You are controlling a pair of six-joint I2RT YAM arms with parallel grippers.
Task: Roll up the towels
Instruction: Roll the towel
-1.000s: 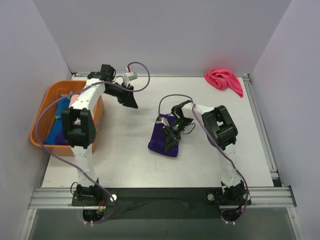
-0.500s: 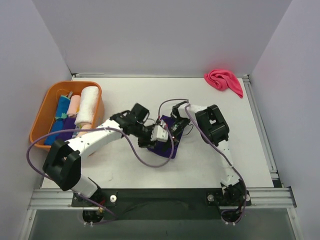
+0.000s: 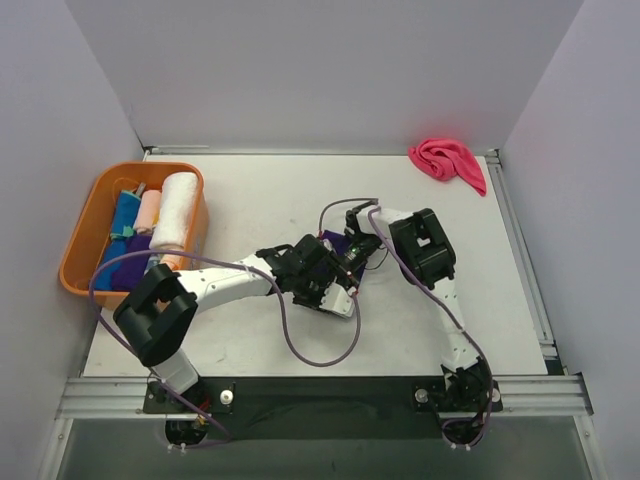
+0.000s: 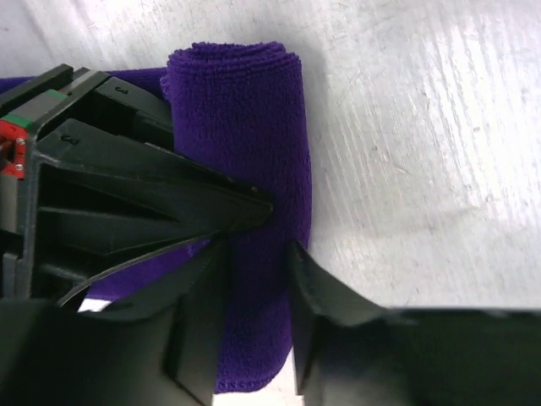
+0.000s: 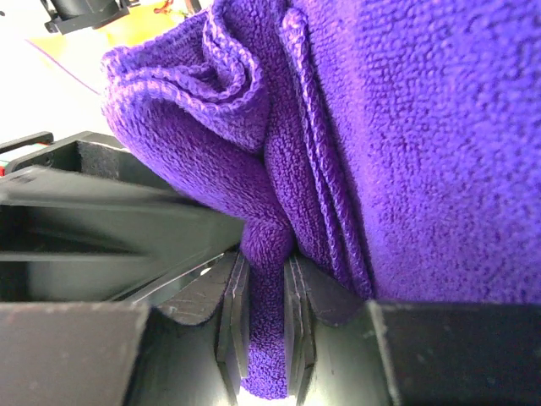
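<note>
- Between the left jaws sits the rolled end of the purple towel (image 4: 245,127). It is squeezed narrower where the two fingers (image 4: 199,321) press it from either side, so they are grasping it.
- The right jaws are clenched on a thin fold of the same towel, and bunched cloth rises just beyond their tips.
- The right jaws' tip meets the roll just beside the left jaws, crowding that side. The roll's other side faces bare desk (image 4: 423,127).
- On the near side of both jaws, a purple cable (image 3: 320,355) loops across the desk.
- Far beyond the right jaws, a hot pink towel (image 3: 448,160) lies bunched by the back corner, well apart.
- Well to the left of the left jaws, an orange basket (image 3: 82,230) stands at the desk's edge. It holds a white roll (image 3: 175,210), a pale pink roll (image 3: 150,210), blue cloth (image 3: 124,220) and purple cloth (image 3: 122,270).
</note>
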